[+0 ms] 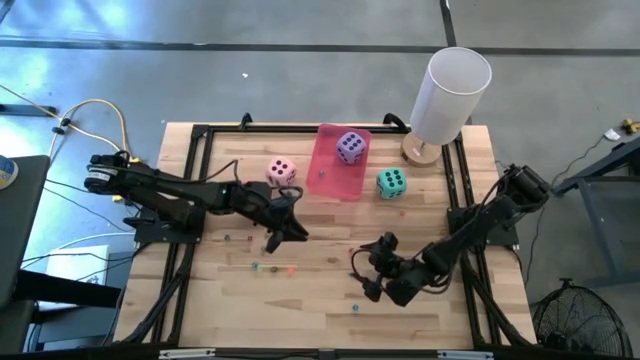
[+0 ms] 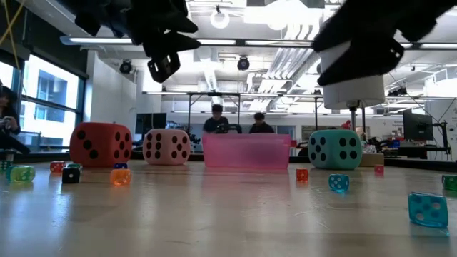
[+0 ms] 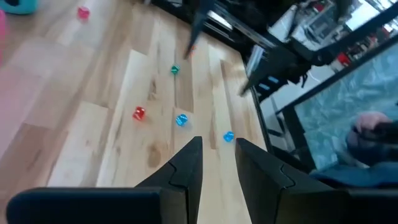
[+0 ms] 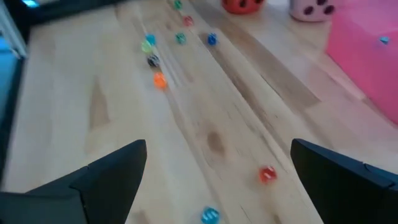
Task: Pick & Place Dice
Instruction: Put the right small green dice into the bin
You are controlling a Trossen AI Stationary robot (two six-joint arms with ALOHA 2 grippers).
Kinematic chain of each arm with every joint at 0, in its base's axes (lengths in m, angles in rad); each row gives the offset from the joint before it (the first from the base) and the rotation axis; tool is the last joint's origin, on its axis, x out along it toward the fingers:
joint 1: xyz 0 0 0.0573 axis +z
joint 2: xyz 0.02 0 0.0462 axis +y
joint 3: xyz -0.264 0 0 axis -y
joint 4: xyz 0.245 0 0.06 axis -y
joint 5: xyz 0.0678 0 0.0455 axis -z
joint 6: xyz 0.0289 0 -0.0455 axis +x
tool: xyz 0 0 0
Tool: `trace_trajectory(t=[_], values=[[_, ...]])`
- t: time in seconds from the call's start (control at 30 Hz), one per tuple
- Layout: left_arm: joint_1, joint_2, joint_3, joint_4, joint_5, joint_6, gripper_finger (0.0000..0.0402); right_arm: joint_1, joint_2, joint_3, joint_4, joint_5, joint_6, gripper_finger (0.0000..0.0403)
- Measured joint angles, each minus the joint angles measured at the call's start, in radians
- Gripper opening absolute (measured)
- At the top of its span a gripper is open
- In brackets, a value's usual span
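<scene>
Four dice: we see purple [image 1: 349,146] inside the pink tray [image 1: 330,178], pink [image 1: 281,171] just left of it, teal [image 1: 390,182] just right, red [image 2: 101,144] only in the low and right wrist views, left of pink. Left gripper [image 1: 283,233] — fingers nearly together, holding nothing — hangs over bare wood. Right gripper [image 1: 367,266] gapes wide, empty, near small beads [image 1: 274,268].

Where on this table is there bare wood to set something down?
Bare: the strip behind the pink die, left of the pink tray; also the near left corner of the table. Crowded: the middle, with small dice between both grippers.
</scene>
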State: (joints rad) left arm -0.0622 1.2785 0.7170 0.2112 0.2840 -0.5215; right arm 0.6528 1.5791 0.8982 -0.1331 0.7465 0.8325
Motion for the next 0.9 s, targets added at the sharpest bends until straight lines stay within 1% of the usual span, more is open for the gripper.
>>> trace_trajectory(t=[0.13,0.3,0.37,0.5,0.57,0.63,0.7,0.8,0.9], values=[[0.024,0.000,0.000,0.000,0.000,0.021,0.0091,-0.024,0.000,0.000,0.094,-0.047,-0.013,0.0391],[0.041,0.000,0.000,-0.001,0.001,0.026,0.0091,-0.060,0.000,0.000,0.129,-0.062,-0.174,0.0391],[0.034,0.000,0.000,-0.006,0.027,0.026,0.0091,-0.078,0.000,0.000,0.133,-0.118,-0.221,0.0391],[0.007,0.000,0.000,-0.025,0.091,0.024,0.0091,-0.114,-0.001,0.000,0.161,-0.244,-0.208,0.0391],[-0.014,0.000,0.000,-0.032,0.099,0.024,0.0091,-0.132,0.000,0.000,0.152,-0.255,-0.189,0.0391],[-0.035,0.000,0.000,-0.034,0.099,0.024,0.0091,-0.140,-0.001,0.000,0.108,-0.221,-0.100,0.0391],[-0.055,0.000,0.000,-0.034,0.086,0.024,0.0091,-0.120,-0.001,0.000,0.045,-0.154,-0.018,0.0391],[-0.079,0.000,0.000,-0.033,0.069,0.035,0.0091,-0.049,-0.001,0.000,-0.061,-0.027,0.116,0.0391],[-0.098,0.000,0.000,-0.032,0.044,0.067,0.0091,0.043,-0.001,0.000,-0.170,0.138,0.287,0.0391]])
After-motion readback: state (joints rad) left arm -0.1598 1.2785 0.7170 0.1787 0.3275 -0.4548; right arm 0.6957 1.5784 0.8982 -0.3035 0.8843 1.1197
